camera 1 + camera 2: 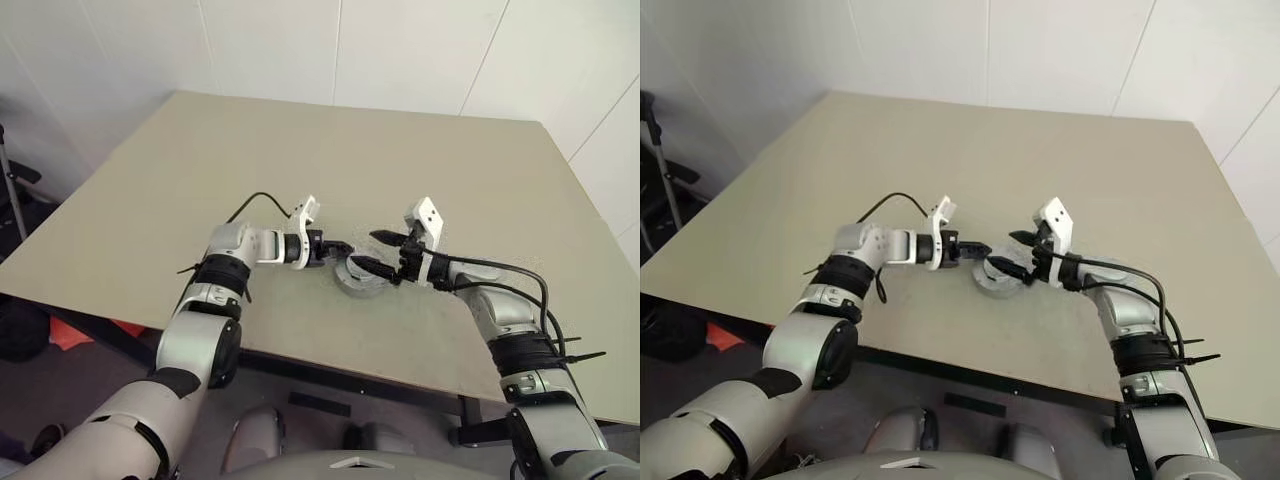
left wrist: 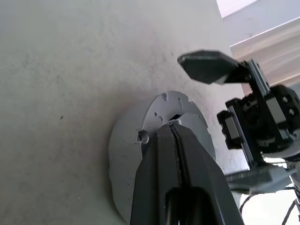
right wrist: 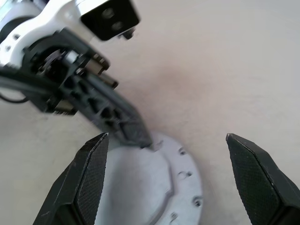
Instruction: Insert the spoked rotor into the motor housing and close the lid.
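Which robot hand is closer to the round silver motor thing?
Left. The left gripper, shut, has its tips right at the top edge of the housing. The right gripper is open, its fingers spread wide around the housing without touching.

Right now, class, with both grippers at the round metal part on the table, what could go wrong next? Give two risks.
1. The left gripper is shut, its tip resting on the lid at the rim. Pushing off-centre there could tilt or slide the lid rather than seat it on the motor housing.
2. The right gripper is open and close beside the left. In so small a gap the fingers might collide or knock the assembly across the table.
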Controlling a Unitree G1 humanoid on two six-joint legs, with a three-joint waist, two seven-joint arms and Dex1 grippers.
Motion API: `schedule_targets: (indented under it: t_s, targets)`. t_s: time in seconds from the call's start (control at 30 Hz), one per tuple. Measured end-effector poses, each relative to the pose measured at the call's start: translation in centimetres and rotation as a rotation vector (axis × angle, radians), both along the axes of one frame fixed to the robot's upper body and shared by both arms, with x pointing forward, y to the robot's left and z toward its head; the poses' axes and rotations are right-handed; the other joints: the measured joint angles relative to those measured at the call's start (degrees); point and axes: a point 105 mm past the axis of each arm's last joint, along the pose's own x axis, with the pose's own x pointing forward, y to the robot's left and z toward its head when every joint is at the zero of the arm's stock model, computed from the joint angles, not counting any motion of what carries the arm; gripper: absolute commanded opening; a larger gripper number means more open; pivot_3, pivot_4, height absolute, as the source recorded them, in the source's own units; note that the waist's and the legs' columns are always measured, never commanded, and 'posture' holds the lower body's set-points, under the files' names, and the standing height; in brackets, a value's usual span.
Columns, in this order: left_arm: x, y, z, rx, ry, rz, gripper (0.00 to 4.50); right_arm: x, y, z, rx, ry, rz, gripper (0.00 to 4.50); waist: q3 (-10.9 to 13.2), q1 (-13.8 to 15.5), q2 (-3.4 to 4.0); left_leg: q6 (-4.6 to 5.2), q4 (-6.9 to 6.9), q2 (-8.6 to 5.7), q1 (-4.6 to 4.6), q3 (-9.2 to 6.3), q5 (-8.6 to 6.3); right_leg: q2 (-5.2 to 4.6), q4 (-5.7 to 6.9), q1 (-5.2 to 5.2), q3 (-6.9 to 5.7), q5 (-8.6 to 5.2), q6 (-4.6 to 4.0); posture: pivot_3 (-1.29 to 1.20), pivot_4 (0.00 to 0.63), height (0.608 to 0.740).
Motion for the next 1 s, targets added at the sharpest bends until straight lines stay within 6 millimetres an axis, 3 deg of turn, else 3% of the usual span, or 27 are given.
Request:
schedule_targets:
  t_s: [0.2, 0.33, 0.47, 0.7, 1.0]
  targets:
    - [-0.4, -0.4, 0.0, 0.001, 0.006, -0.023, 0.0, 1.5, -0.8, 2.4, 0.123, 0.031, -0.085, 4.48, 0.0, 0.83, 0.0, 0.0, 0.04, 0.0, -0.04, 0.03, 0.0, -0.03, 0.09, -0.07, -0.01, 0.0, 0.0, 0.0, 0.0, 0.74]
    - [-0.4, -0.4, 0.1, 0.0, 0.006, -0.025, 0.0, 1.8, -1.7, 2.3, 0.164, 0.109, -0.132, 4.48, 0.0, 0.87, 0.01, 0.04, 0.12, -0.04, -0.09, 0.04, -0.02, -0.08, 0.16, -0.12, -0.01, 0.0, 0.0, 0.0, 0.0, 0.74]
    - [-0.5, -0.5, 0.0, -0.002, 0.007, -0.026, 0.0, 2.0, -4.3, 2.3, 0.153, 0.237, -0.2, 4.48, -0.01, 1.12, 0.01, 0.15, 0.45, -0.05, -0.13, 0.04, -0.09, -0.13, 0.46, -0.14, -0.01, 0.0, 0.0, 0.0, 0.0, 0.74]
    - [-0.6, -0.4, -0.3, -0.003, 0.013, -0.021, 0.0, -0.9, -8.3, 0.2, 0.109, 0.558, -0.227, 4.48, 0.0, 2.02, 0.04, 0.2, 0.94, -0.03, -0.13, 0.04, -0.13, -0.2, 0.83, -0.12, 0.0, -0.01, 0.0, 0.0, 0.0, 0.74]
    - [-0.7, -0.4, -0.5, 0.003, 0.018, -0.022, 0.0, -3.6, -8.6, -0.7, 0.155, 0.778, -0.15, 4.48, -0.02, 2.57, 0.07, 0.13, 0.98, -0.01, -0.09, 0.03, -0.08, -0.19, 0.87, -0.08, 0.0, -0.01, 0.01, 0.0, 0.0, 0.74]
